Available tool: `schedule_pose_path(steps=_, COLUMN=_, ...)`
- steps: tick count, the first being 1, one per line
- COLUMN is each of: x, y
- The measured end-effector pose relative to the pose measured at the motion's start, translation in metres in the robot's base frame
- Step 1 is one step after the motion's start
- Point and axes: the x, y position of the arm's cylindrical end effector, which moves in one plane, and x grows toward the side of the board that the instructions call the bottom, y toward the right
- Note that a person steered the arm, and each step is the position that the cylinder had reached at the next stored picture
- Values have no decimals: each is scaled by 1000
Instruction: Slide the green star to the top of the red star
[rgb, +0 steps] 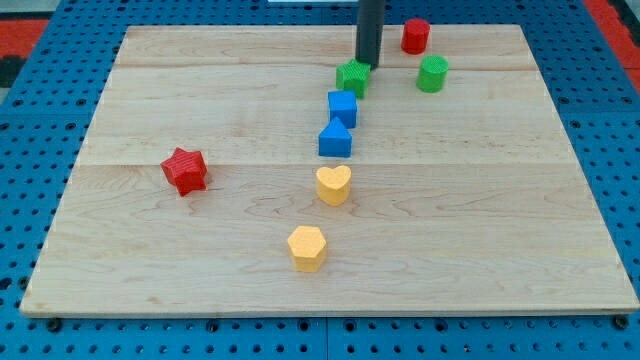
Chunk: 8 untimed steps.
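Observation:
The green star (352, 77) lies near the view's top centre of the wooden board. My tip (367, 65) is at the star's upper right edge, touching or almost touching it. The red star (185, 170) lies far off at the view's left, lower down the board. The rod rises straight up out of the view's top.
A blue cube (342, 107) sits just below the green star, with a blue block with a pointed top (335, 139) below it. A yellow heart (333, 184) and a yellow hexagon (307, 247) lie lower. A red cylinder (415, 36) and a green cylinder (432, 74) are at the top right.

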Motion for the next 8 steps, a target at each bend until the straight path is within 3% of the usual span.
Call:
schedule_pose_path(steps=1, x=-1, y=22)
schedule_pose_path(steps=2, x=31, y=22)
schedule_pose_path(steps=3, x=14, y=-15)
schedule_pose_path(steps=4, x=-16, y=-96)
schedule_pose_path(steps=6, x=-57, y=-130)
schedule_pose_path(steps=8, x=32, y=-175)
